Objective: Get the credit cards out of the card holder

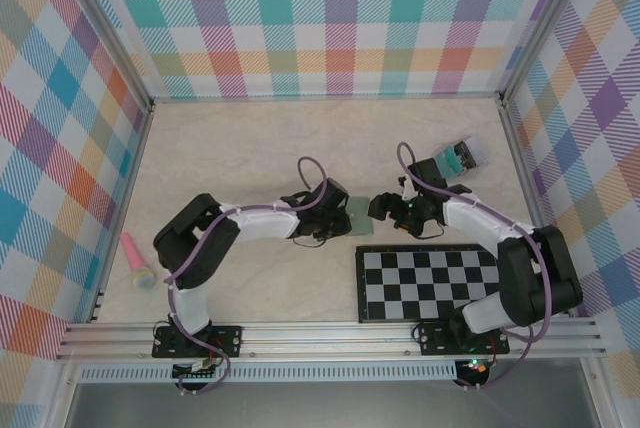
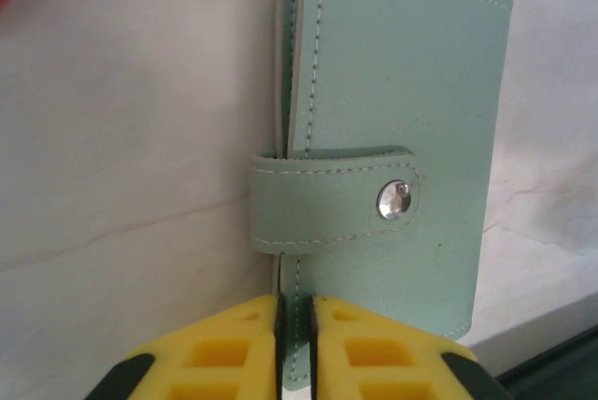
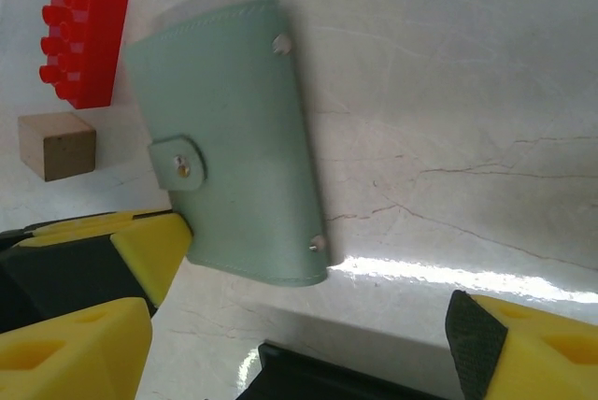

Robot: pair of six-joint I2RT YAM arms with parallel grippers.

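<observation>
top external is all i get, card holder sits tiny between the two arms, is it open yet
Observer: No. The card holder is closed, its strap fastened by a silver snap.
Operator: is anything gripping it
Observer: No, the left fingers are nearly shut just over one edge of it.
Operator: and the right arm
Observer: The right fingers stand wide open in front of the holder, not closed on it.
</observation>
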